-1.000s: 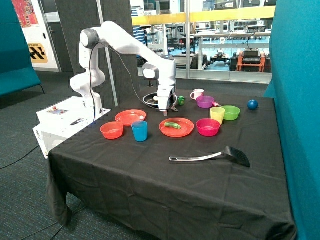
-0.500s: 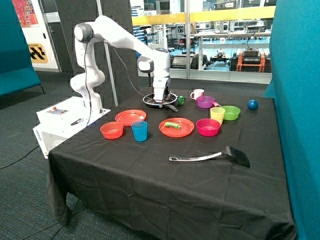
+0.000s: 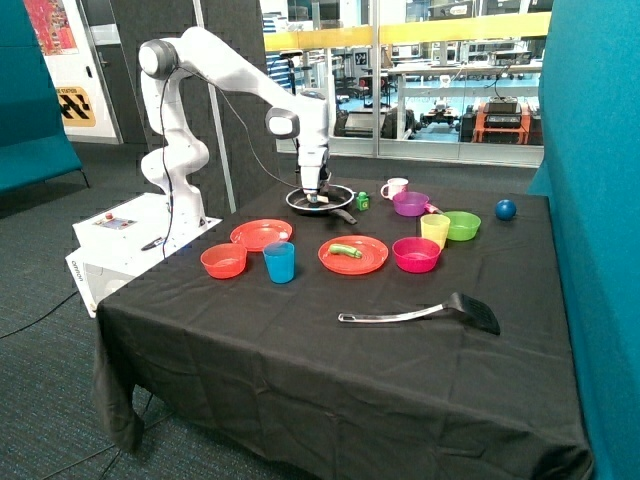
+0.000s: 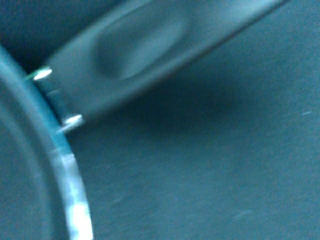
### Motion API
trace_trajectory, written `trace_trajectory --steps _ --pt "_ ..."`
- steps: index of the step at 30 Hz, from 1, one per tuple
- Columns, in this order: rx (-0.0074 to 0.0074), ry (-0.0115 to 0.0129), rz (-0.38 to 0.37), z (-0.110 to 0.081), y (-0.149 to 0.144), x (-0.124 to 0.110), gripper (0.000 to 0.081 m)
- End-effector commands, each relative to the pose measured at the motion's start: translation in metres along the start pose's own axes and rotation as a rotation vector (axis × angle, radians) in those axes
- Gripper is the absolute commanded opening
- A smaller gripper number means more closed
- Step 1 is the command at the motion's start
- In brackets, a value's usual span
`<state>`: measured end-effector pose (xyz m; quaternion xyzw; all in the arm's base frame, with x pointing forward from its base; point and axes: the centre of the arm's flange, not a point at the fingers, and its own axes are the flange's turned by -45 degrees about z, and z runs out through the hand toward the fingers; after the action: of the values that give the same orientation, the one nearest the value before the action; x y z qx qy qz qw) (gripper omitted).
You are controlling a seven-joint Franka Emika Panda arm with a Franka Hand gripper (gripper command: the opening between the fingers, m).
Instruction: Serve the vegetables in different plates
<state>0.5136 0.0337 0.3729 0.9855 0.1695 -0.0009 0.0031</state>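
Over the last second the arm has swung away from the plate with the green vegetable towards the back of the table, and its gripper point(image 3: 314, 198) now hangs low over the black pan point(image 3: 335, 201), right at or inside the rim; whether it is open or closed, or has anything in it, cannot be told from either view. Along the black-clothed table point(image 3: 300, 370), starting at the robot-base end, a deeper red-orange bowl point(image 3: 223, 260) sits near the edge. Just behind it is the first plate point(image 3: 258, 234), bare of food. A blue cup point(image 3: 280, 262) stands upright in front of that plate, its rim overlapping the plate's near edge in the outside view. Next comes the pan at the back. In front of the pan is the second plate point(image 3: 353, 256), with the green vegetable point(image 3: 345, 250) lying on its side near the middle. A small green cube point(image 3: 362, 201) rests just beside the pan, then a white mug point(image 3: 395, 188) and a purple bowl point(image 3: 411, 203). Nearer the front are a pink bowl point(image 3: 416, 254), a yellow cup point(image 3: 435, 230) and a green bowl point(image 3: 461, 225), close together. A blue ball point(image 3: 505, 209) lies apart near the far corner. A black spatula point(image 3: 420, 315) lies flat, well in front of them all. The wrist view shows only the pan's curved rim and its handle point(image 4: 140, 50) above the dark cloth. So one vegetable is served on a plate, and the other plate holds none.
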Motion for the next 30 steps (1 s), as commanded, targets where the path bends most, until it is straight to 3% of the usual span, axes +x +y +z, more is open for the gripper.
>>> trace_trajectory --steps 1,13,20,24,30 --pt "0.0057 0.0030 -0.049 -0.003 -0.053 -0.011 0.0544" --pt "0.0056 0.0032 -0.110 0.000 -0.117 -0.014 0.0616" --pt "0.0057 0.0030 -0.050 0.009 -0.141 -0.016 0.0704" --pt "0.0057 0.0029 -0.011 0.018 -0.152 -0.019 0.0720" --pt "0.0057 0.0029 -0.011 0.028 -0.171 -0.022 0.0722"
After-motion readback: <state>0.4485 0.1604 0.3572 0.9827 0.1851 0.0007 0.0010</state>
